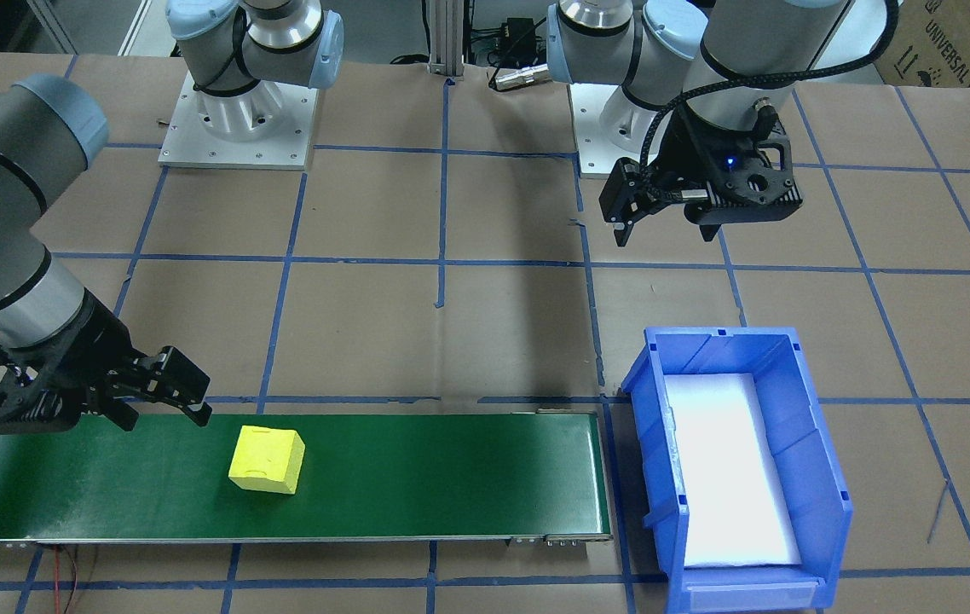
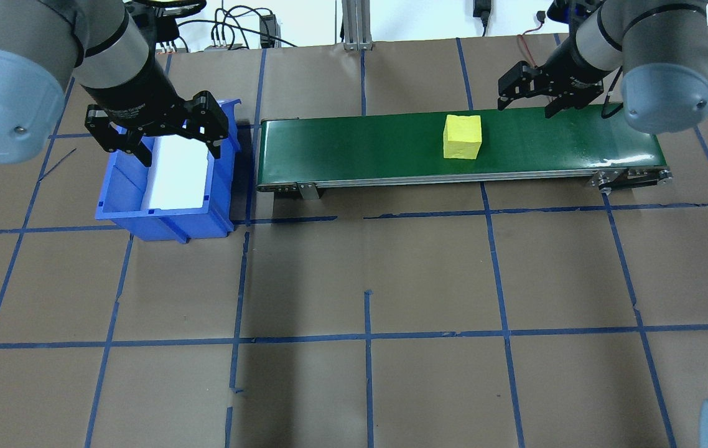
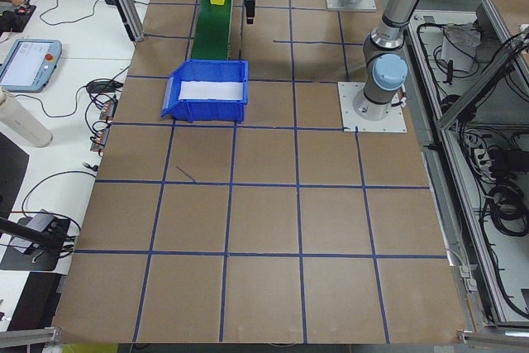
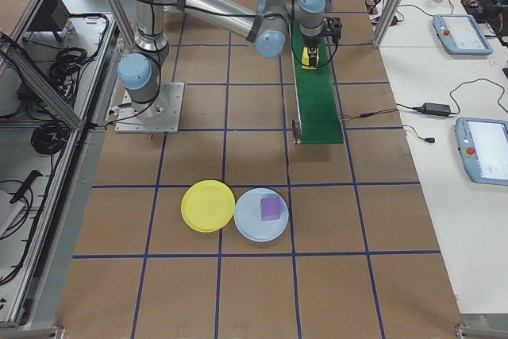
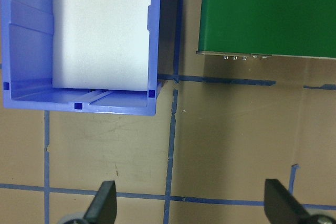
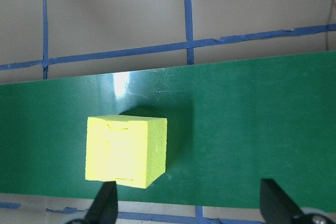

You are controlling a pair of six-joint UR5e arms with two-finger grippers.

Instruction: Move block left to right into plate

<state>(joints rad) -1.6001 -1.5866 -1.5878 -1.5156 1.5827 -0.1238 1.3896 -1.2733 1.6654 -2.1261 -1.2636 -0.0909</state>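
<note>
1. Risk first: the right pincer point(image 2: 529, 93), its fingers spread apart and holding nothing, hangs beside the small yellow foam block point(image 2: 462, 136), which sits on the long green conveyor belt point(image 2: 360, 149) near the middle of its length; a descent from there would likely miss or nudge it.
2. The round yellow plastic plate point(image 4: 208, 206) lies well apart on the brown papered worktop point(image 2: 366, 280), so a loose grip could drop the block underway.
3. The left pincer point(image 2: 161, 134) hovers spread and empty over the worktop beside the blue plastic bin point(image 2: 164, 218).
4. The block looks near-cubic, with no clear long axis; its faces sit slightly askew to the belt.
</note>
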